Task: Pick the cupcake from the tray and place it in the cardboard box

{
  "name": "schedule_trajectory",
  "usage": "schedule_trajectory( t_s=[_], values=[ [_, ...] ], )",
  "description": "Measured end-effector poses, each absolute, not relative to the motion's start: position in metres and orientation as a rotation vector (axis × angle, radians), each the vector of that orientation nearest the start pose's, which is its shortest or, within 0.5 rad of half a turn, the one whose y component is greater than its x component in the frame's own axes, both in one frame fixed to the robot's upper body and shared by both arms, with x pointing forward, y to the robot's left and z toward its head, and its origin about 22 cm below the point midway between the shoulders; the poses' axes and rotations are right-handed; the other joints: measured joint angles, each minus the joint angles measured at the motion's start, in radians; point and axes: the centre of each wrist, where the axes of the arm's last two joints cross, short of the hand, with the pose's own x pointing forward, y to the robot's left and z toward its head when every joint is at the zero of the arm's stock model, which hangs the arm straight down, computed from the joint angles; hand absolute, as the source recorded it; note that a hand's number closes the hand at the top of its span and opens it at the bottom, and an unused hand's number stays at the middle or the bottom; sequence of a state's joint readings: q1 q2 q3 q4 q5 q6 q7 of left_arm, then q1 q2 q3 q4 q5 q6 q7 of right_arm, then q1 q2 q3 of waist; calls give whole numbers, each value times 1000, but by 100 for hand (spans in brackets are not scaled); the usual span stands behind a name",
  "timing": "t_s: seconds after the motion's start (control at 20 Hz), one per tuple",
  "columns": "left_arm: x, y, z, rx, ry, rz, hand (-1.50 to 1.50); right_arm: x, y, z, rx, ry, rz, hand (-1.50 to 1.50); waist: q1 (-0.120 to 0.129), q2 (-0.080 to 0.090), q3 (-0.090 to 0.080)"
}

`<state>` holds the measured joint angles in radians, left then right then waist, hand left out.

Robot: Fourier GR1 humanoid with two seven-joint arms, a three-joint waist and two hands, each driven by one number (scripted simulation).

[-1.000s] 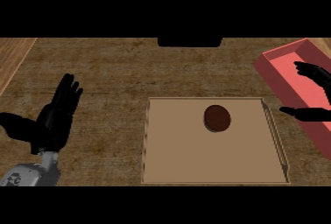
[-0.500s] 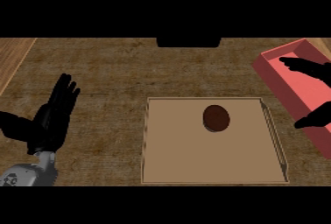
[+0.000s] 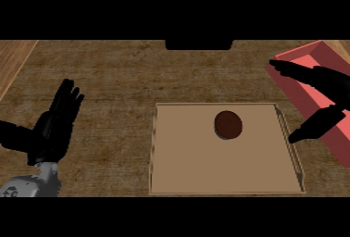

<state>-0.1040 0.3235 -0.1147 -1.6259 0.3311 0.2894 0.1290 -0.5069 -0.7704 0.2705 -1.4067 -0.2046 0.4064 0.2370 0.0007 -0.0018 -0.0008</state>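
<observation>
Head view, looking down on a brown counter (image 3: 137, 69): a dark brown cupcake (image 3: 228, 125) sits in the upper middle of a shallow tan tray (image 3: 205, 171), with neither hand touching it. The right hand (image 3: 327, 92) hangs spread wide and empty over the red box (image 3: 301, 60) at the right edge, thumb reaching down beside the tray's right rim. The left hand (image 3: 54, 125) rests open at the left, fingers straight, holding nothing.

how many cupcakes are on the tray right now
1. A single brown cupcake sits on the tray, in its upper half, a little right of centre. No robot hand is touching it. None shows in the red box, though the right robot hand covers part of it.
</observation>
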Motion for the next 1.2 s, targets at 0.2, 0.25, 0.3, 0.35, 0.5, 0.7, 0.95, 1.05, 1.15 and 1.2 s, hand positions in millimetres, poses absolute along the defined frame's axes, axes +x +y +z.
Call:
schedule_trajectory(
  t_s=[0.2, 0.25, 0.3, 0.35, 0.5, 0.7, 0.95, 1.05, 1.15, 1.2],
  values=[
    [260, 263, 54, 62, -1544, 108, 0, 339, -287, 150, -200, -1294, 1004, -150, 4, 1, 0],
    [261, 260, 51, 64, -1546, 108, 0, 340, -285, 146, -207, -1283, 1003, -150, 3, 1, 0],
    [262, 262, 51, 61, -1547, 109, 0, 337, -281, 145, -206, -1274, 1000, -150, 2, 1, 0],
    [266, 261, 52, 66, -1551, 114, 0, 335, -279, 142, -203, -1264, 998, -150, 1, 1, 0],
    [264, 261, 55, 68, -1545, 113, 0, 330, -268, 135, -183, -1248, 996, -150, 1, 1, 1],
    [267, 259, 58, 73, -1546, 107, 0, 327, -262, 121, -187, -1235, 996, -150, 1, 1, 1],
    [263, 260, 56, 69, -1544, 108, 0, 328, -252, 119, -205, -1241, 980, -150, 2, 1, 1],
    [263, 260, 57, 73, -1542, 110, 0, 330, -247, 111, -210, -1242, 976, -150, 2, 2, 1],
    [262, 258, 56, 69, -1544, 110, 0, 327, -249, 101, -211, -1239, 977, -150, 2, 2, 1],
    [263, 259, 56, 67, -1545, 104, 0, 329, -246, 99, -213, -1236, 978, -150, 2, 2, 1]
  ],
)
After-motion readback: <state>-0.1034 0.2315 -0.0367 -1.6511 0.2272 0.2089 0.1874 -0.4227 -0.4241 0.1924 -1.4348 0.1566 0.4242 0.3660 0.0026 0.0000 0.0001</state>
